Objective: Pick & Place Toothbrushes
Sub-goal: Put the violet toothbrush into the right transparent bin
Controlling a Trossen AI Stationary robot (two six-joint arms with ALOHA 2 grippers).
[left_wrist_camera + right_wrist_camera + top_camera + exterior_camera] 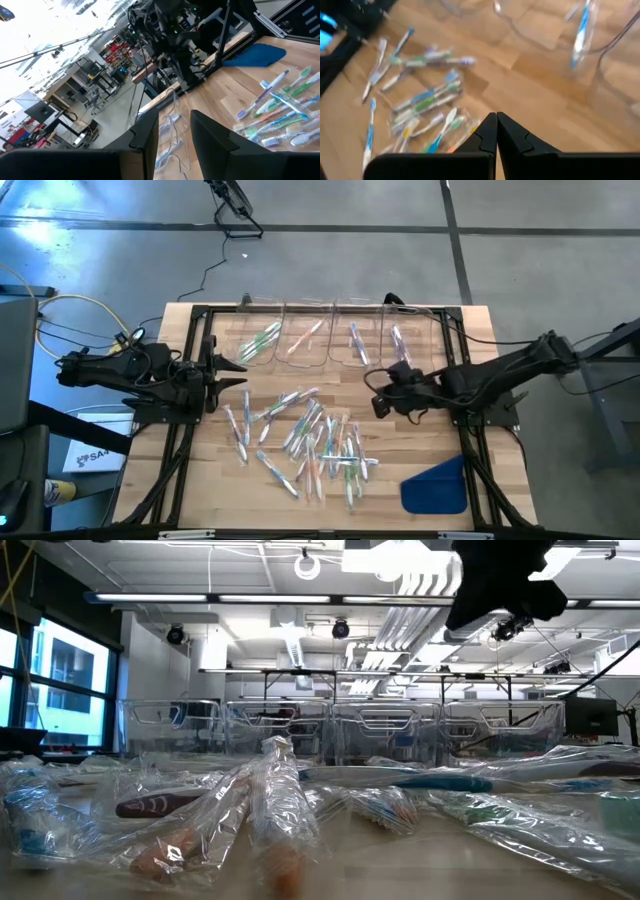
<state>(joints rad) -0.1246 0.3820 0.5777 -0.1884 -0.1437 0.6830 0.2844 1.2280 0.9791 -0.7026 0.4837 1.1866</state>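
Between picks, reaching for another brush

My right tool [380, 408], closed and empty, is hanging near the toothbrushes [305, 442] lying heaped on the counter [400, 470]; my left tool [238, 373], part-open and holding nothing, is waiting. Next I'm needing to open and descend.

Room: grey concrete floor [330, 270] around wooden tabletop [400, 470]. White ceiling with ducts [430, 580] and pipes, strip lighting. Window [65, 675] at low view's left. Shelving [107, 75] beyond.
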